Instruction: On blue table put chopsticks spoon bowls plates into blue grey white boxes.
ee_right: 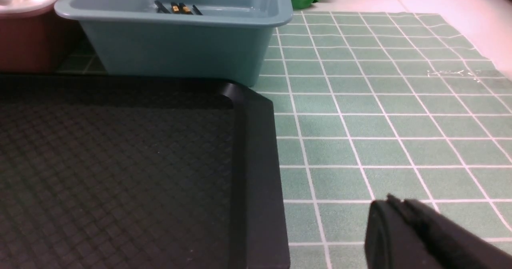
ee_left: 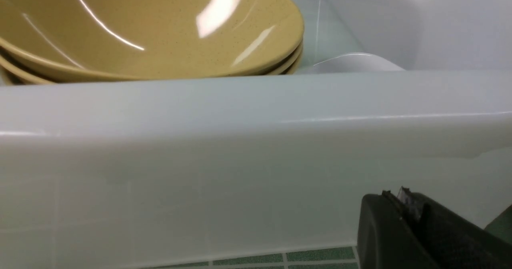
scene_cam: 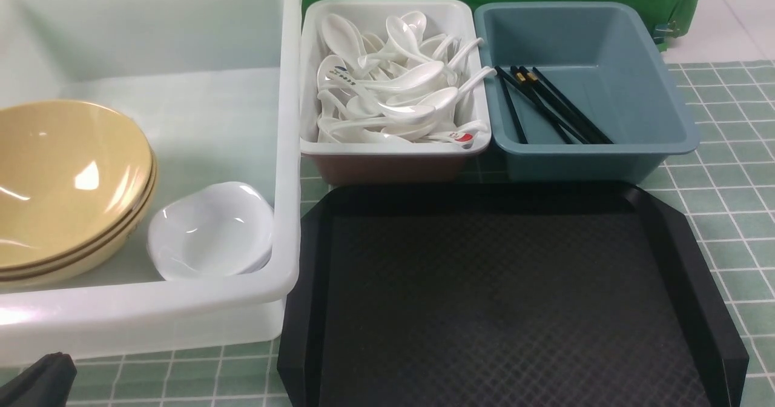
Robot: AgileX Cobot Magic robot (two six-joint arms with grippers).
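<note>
the black tray [scene_cam: 508, 298] lies nearest the front camera, at 6 o'clock, its textured floor bare. at 8 o'clock, in the bottom corner, a dark tip of the left gripper [scene_cam: 42, 380] shows low over the blue table [scene_cam: 726, 213]; in its wrist view the left gripper's jaws are pressed together, holding nothing, close to the outer wall of the large white tub [scene_cam: 284, 152]. the right gripper [ee_right: 404, 221] shows only in its own wrist view, low over the tiled table just beside the tray's right rim, jaws together and empty.

the tub fills 9 to 11 o'clock. inside it, near its front wall, the tan bowls [scene_cam: 60, 183] sit stacked at 9 o'clock, with the small white plates [scene_cam: 209, 231] nested just beside them on the right.

farther back, at 12 o'clock, the white box [scene_cam: 393, 149] with a brownish base holds a heap of white spoons [scene_cam: 399, 86]. touching it at 1 o'clock stands the blue-grey box [scene_cam: 636, 92], and the black chopsticks [scene_cam: 551, 107] lie slanted on its floor, gold bands toward the far end.
</note>
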